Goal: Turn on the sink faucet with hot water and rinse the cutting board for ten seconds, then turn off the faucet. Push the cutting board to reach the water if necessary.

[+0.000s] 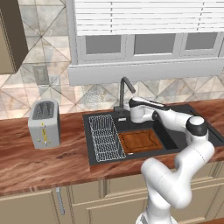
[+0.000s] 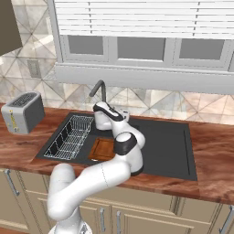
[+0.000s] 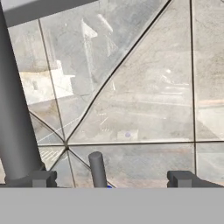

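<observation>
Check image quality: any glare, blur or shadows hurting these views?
Left base view: even light, sharp, board clearly visible in the sink. Right base view: the arm hides part of the board. Hand view: faucet close and big, soft reflections on the wall tiles, tool fingertips sharp.

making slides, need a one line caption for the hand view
Gripper open at the sink faucet base, its small lever rising between the fingertips, tiled backsplash behind.
</observation>
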### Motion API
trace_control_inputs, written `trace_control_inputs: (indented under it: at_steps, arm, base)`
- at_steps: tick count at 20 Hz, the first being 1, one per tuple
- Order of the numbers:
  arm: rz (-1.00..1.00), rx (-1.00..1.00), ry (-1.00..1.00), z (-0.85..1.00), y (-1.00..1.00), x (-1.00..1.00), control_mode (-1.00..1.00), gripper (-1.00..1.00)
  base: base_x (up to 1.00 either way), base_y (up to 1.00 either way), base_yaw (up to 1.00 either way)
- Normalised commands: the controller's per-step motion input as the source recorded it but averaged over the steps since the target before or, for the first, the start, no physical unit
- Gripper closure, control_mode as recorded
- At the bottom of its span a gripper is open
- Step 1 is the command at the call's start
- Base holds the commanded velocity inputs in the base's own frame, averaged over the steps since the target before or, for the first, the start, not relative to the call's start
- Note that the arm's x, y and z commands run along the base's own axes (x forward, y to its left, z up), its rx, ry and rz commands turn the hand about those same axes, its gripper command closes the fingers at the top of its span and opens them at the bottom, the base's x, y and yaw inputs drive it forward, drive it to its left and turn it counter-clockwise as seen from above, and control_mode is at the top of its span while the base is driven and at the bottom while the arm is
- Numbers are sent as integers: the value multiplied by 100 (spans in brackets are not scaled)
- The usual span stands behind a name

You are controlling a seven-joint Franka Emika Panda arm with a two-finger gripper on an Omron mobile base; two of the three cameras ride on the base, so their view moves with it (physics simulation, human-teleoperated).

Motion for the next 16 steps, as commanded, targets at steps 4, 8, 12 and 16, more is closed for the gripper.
trace_control_inputs:
  at_steps: [4,8,12,16]
  arm:
    - [-1,0,0,0,-14,0,-100,-100]
    - [-1,0,0,0,-10,0,-100,-100]
    - [0,0,0,0,0,1,-100,-100]
    - [0,0,0,0,0,2,-100,-100]
  base:
    - [0,0,0]
    - [0,0,0]
    - [0,0,0]
    - [0,0,0]
